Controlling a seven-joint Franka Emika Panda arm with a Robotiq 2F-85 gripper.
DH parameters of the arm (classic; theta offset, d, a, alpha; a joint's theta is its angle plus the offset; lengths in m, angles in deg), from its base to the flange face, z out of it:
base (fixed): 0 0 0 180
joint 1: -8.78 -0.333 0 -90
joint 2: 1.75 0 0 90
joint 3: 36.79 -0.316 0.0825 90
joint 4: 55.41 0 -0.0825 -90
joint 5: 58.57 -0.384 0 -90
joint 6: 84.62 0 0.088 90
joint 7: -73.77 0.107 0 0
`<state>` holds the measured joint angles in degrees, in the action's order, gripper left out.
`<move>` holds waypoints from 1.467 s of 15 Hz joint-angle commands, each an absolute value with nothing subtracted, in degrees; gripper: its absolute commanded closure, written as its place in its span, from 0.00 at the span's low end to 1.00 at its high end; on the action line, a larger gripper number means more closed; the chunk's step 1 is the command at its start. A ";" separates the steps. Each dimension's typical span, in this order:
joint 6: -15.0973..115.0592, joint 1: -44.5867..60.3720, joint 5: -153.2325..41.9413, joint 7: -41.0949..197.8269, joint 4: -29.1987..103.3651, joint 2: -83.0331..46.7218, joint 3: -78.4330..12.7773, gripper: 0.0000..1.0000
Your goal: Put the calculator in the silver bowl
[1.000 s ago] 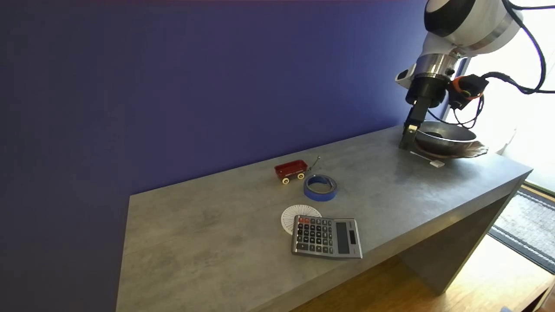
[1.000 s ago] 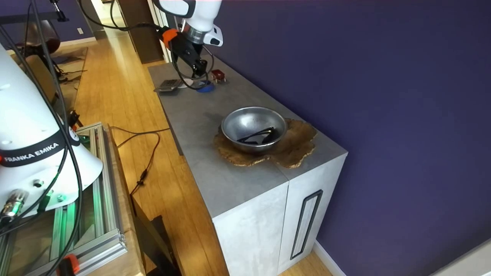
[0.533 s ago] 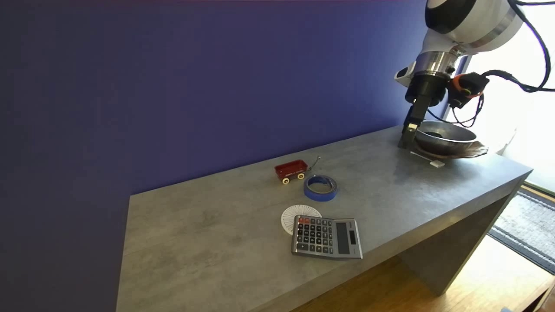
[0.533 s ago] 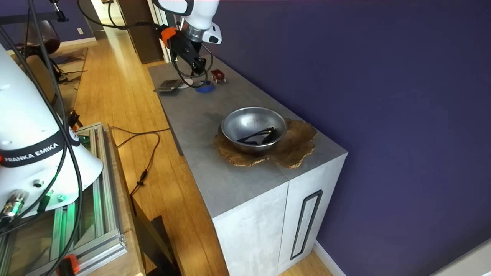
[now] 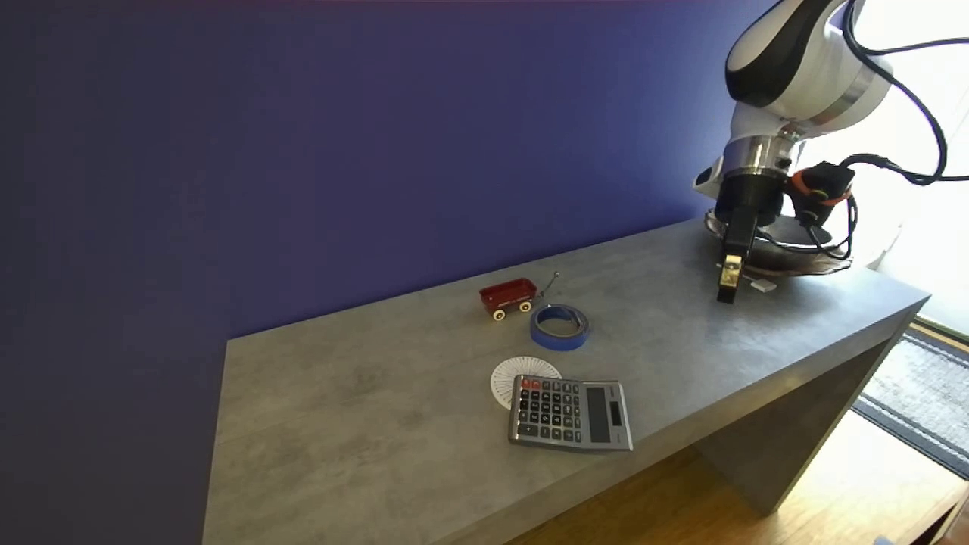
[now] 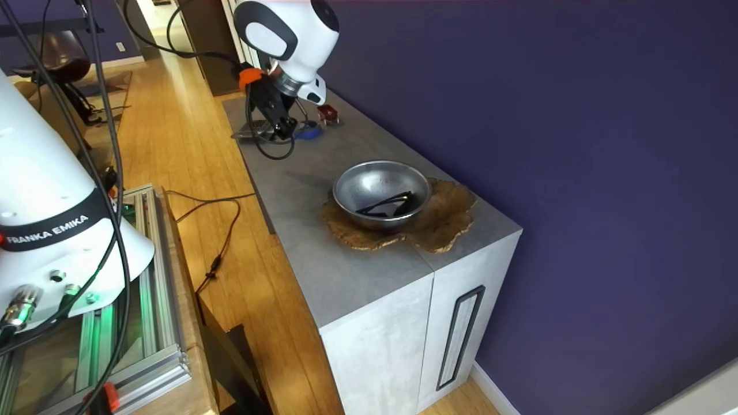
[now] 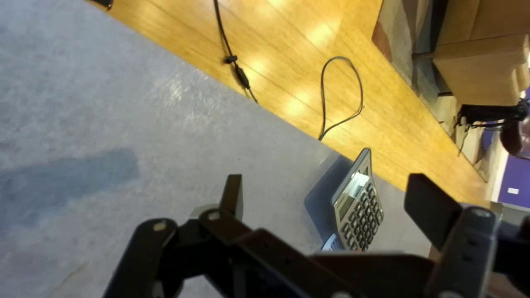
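Standing leftmost on the grey counter (image 5: 356, 416) in an exterior view is a red wagon (image 5: 508, 295). Next, a white disc (image 5: 516, 369) is lying partly hidden by the calculator (image 5: 568, 414), which is resting near the counter's edge. Farther right, the gripper (image 5: 727, 291) is hovering, fingers (image 7: 426, 205) wide apart, holding nothing. Rightmost, the silver bowl (image 6: 369, 181) is sitting on a wooden slab (image 6: 452, 213).

a room is showing, looking like a home or an office, with either reading being possible. a wooden floor (image 6: 190, 132) is running past a grey cabinet (image 6: 375, 346), a white baseboard (image 6: 494, 393) is edging the purple wall (image 6: 605, 173), and a brown chair (image 6: 66, 57) is standing far back. a rug (image 5: 912, 401) is covering part of the floor. a robot base (image 6: 69, 268) is sitting on an aluminium frame (image 6: 149, 376), lending a lab's look.
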<state>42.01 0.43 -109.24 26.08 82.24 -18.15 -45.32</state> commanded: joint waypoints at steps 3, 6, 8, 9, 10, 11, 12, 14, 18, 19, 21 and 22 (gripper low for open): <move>40.61 0.83 -116.07 19.97 82.06 -22.19 -48.09 0.00; 40.75 0.59 -116.51 19.32 82.03 -23.11 -48.34 0.00; 42.97 1.20 -122.47 20.28 81.71 -23.23 -48.73 0.00; 43.13 1.23 -125.82 20.33 81.29 -23.94 -49.16 0.00; 43.58 0.76 -128.94 20.27 80.89 -24.55 -49.40 0.00; 44.30 -0.19 -131.48 20.44 80.46 -25.39 -49.67 0.00; 45.37 -1.31 -133.24 20.67 80.13 -26.29 -49.89 0.00; 47.26 -3.53 -134.61 21.50 79.71 -27.92 -50.23 0.00; 48.87 -6.91 -136.24 20.80 77.55 -32.15 -51.64 0.00; 48.89 -7.47 -137.69 20.54 76.67 -32.93 -52.12 0.00; 47.55 -7.62 -135.35 20.87 78.07 -31.60 -51.21 0.00; 47.57 -8.02 -135.34 20.87 77.67 -32.09 -51.34 0.00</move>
<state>47.81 -7.63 -135.32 20.81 77.71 -32.17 -51.78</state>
